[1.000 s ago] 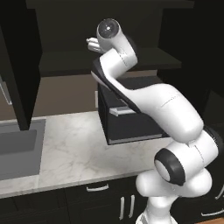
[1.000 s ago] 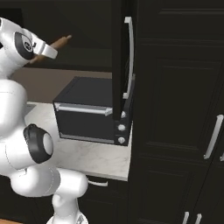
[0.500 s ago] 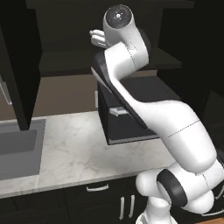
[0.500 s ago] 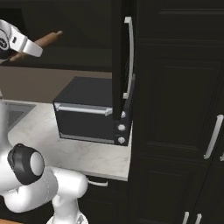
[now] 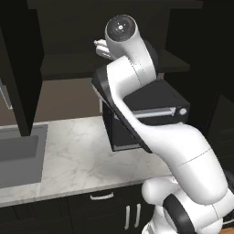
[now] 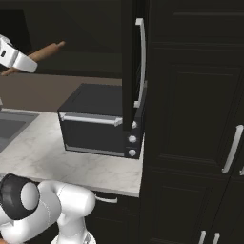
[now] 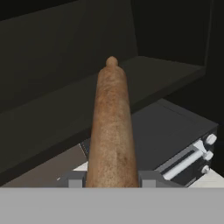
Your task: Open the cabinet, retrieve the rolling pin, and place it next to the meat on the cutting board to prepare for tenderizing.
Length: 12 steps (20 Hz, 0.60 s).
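End effector [image 7: 112,181] pinching the rolling pin [image 7: 112,127] near one end, a finger [image 7: 148,180] on each side; pin sticks straight out ahead of it. Held high in front of the open cabinet [image 6: 136,62] shelf. Black appliance [image 6: 100,121] sits on the marble tabletop [image 5: 77,155], below and beyond the end effector.

Kitchen: marble counter [image 5: 77,151], sink [image 5: 18,155], dark cabinet [image 6: 190,95], black oven appliance [image 6: 100,121]

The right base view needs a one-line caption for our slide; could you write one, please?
End effector holds the rolling pin aloft beside the open cabinet door, above the black countertop oven.
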Tool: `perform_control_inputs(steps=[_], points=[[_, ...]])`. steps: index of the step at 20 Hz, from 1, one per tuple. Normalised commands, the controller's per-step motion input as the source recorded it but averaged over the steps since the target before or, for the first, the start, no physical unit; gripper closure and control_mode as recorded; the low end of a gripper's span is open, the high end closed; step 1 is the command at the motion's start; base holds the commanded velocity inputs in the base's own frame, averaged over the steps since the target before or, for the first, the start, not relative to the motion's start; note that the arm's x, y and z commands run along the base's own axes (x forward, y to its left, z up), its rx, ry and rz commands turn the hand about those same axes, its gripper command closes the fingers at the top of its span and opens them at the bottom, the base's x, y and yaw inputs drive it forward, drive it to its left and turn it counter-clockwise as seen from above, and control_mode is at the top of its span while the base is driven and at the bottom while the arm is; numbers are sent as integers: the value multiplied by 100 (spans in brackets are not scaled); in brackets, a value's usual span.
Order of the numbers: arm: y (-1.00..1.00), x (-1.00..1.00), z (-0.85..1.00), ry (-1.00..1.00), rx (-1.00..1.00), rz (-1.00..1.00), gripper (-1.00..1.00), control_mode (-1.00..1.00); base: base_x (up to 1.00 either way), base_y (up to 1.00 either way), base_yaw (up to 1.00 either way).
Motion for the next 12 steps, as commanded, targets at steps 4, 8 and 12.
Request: perform_control_inputs(steps=[4,8,12], points=[[0,-25,-54,-16,1,0,100,-100,0,0,0],[0,-32,-53,-17,4,0,100,-100,0,0,0],[0,-7,-27,-4,2,0,100,-100,0,0,0]])
